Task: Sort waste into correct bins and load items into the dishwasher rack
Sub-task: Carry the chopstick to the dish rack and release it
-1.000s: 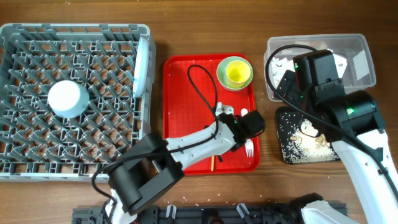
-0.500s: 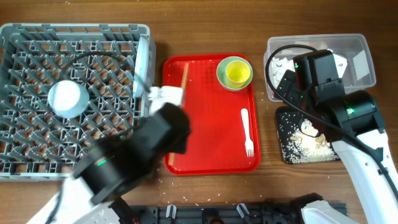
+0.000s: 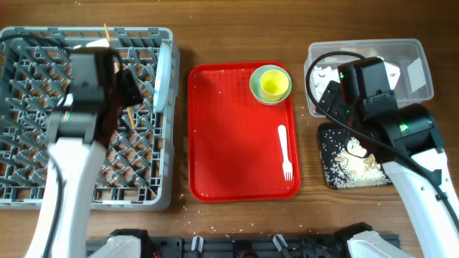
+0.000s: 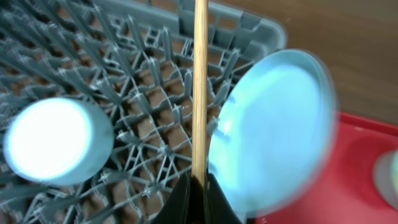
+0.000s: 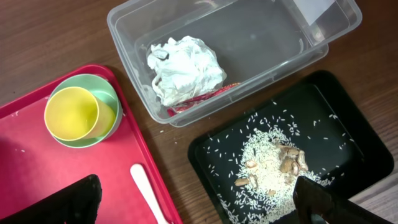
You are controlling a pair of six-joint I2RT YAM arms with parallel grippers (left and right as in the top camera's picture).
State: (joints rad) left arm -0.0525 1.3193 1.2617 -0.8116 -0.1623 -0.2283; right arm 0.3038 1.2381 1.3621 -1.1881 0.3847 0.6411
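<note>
Left gripper (image 4: 199, 186) clamped tight on chopsticks (image 4: 200, 87) above the dishwasher rack (image 3: 29, 179) at the table's far left corner | right gripper (image 5: 196, 186) hung with fingers spread wide near the right edge, above the black tray (image 5: 348, 143) and clear tub (image 5: 311, 43) | fork (image 3: 285, 152) lay on the red tray (image 3: 222, 143), mid-table

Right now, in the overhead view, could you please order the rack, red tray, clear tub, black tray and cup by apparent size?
1. rack
2. red tray
3. clear tub and black tray: not ranked, since the right arm hides part of both
4. cup
</note>
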